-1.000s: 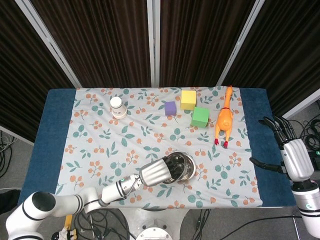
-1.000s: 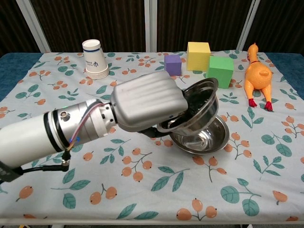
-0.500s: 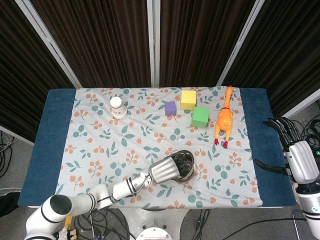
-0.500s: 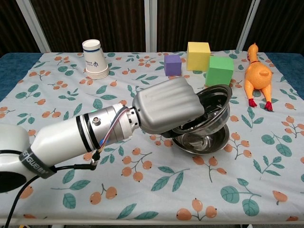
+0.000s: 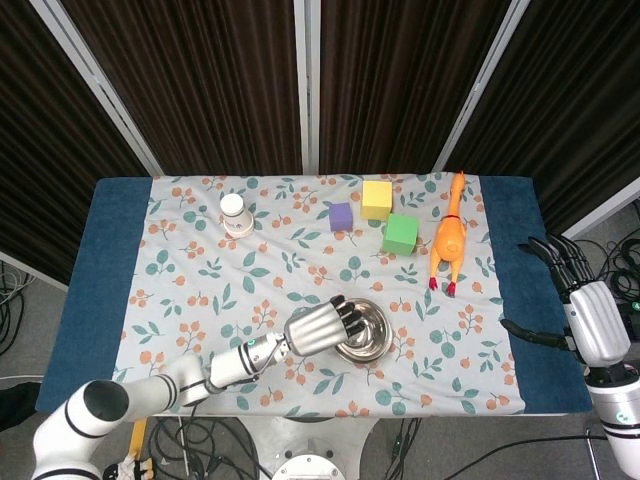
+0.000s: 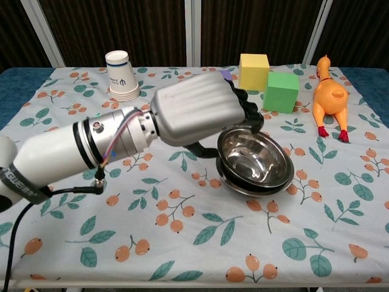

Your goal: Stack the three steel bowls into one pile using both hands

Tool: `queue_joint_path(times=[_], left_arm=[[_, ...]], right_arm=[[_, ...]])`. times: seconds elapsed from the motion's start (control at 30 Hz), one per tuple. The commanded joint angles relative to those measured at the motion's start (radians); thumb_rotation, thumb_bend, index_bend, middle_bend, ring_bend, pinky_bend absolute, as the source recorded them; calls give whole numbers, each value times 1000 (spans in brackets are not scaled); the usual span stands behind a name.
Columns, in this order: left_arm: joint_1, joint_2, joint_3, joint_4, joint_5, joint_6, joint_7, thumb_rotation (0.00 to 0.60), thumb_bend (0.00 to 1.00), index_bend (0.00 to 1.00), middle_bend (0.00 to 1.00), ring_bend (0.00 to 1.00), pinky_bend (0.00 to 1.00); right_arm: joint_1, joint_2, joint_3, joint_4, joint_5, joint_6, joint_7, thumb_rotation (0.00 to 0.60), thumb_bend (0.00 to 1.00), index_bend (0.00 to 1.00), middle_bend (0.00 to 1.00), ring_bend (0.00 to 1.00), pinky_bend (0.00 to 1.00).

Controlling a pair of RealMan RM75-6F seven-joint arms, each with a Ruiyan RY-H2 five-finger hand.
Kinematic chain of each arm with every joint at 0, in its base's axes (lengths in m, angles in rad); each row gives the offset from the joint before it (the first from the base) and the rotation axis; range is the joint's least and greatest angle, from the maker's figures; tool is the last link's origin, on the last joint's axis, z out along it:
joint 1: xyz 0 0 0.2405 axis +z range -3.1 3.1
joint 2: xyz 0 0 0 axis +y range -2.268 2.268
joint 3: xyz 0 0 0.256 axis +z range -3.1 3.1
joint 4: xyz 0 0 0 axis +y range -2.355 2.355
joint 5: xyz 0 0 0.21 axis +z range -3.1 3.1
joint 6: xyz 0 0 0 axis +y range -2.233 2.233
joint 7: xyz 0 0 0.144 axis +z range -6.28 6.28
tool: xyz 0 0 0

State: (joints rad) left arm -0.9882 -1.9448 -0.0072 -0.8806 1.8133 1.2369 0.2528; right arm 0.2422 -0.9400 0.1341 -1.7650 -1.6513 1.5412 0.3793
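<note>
bowls (image 6: 254, 163): nested pile being shown, count untellable | left hand (image 6: 200, 112): fingers being held apart above it | right hand (image 5: 585, 310): spread, head view only

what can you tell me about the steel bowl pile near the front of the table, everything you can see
The steel bowl pile is shiny, round metal, nested upright with the mouth up and nothing visible inside. In the chest view at least two rims show, one inside the other; a third cannot be made out. It sits on the floral tablecloth toward the front centre, below the green block. The left hand hangs at its left rim with fingers curled; whether they touch is unclear.
</note>
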Motion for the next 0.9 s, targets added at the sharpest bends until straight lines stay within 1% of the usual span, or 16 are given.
queue_joint_path(times=[0.03,0.17,0.23,0.33,0.43,0.53,0.63,0.77,0.9], left_arm=[[87,153,-26,-153,-85,17,83,600,201,408,474,406,508],[211,298,-21,-294,-193,43,121,600,197,407,473,405,487],[282,359,-12,-343,-235,86,136,600,196,407,472,397,473],[390,417,-2,-399,-301,161,122,600,191,406,459,367,433],[484,454,10,-451,-353,220,89,600,180,393,414,323,394],[559,487,22,-513,-402,248,54,600,157,335,360,281,353],[619,524,31,-591,-441,263,-1,600,99,285,316,249,323],[679,560,53,-633,-432,302,-13,600,75,280,287,245,310],[724,574,67,-651,-415,332,-14,600,76,279,287,245,302]], right_arm=[[4,-6,-10,-2,-12,-13,-18,600,0,22,184,0,0],[8,-23,-25,2,-14,-39,-41,600,0,22,183,0,0],[10,-35,-31,6,-12,-50,-53,600,0,22,182,0,0],[9,-62,-45,22,-15,-66,-98,600,0,22,177,0,0],[4,-112,-62,65,-12,-85,-215,600,0,22,152,0,0],[-5,-170,-73,108,9,-102,-330,600,0,22,123,0,0],[-20,-211,-83,138,24,-101,-401,600,0,22,114,0,0],[-42,-248,-87,177,38,-79,-475,600,0,22,108,0,0],[-59,-262,-94,192,51,-71,-500,600,0,22,95,0,0]])
